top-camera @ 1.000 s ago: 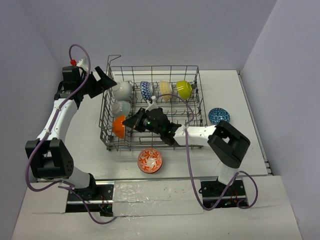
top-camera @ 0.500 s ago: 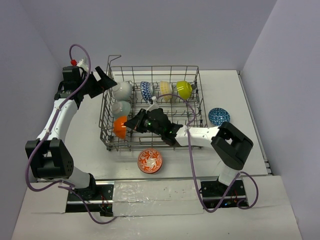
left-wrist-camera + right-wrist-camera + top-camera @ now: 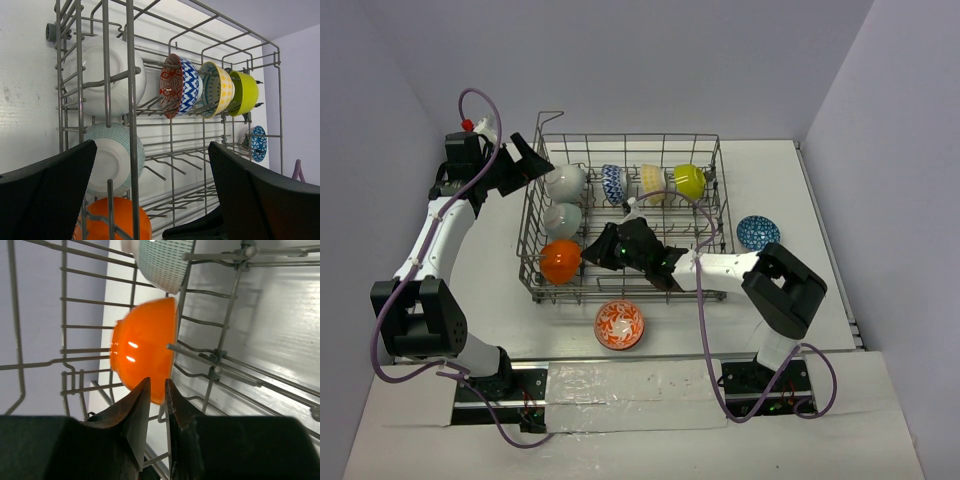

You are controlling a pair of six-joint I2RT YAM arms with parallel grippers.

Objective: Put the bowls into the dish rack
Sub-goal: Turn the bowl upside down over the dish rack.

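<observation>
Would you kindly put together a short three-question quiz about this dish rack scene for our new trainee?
1. How many round bowls sit inside the grey metal wire dish rack?
2. True or false: the red-and-white patterned round bowl lies on the white table, outside the rack.
3. Which bowl is nearest the right hand? A lime; B the glossy orange round bowl; C dark-blue patterned.
Key: 1 six; 2 true; 3 B.

Glossy orange bowl (image 3: pixel 142 352), metal wire rack (image 3: pixel 131 100)
</observation>
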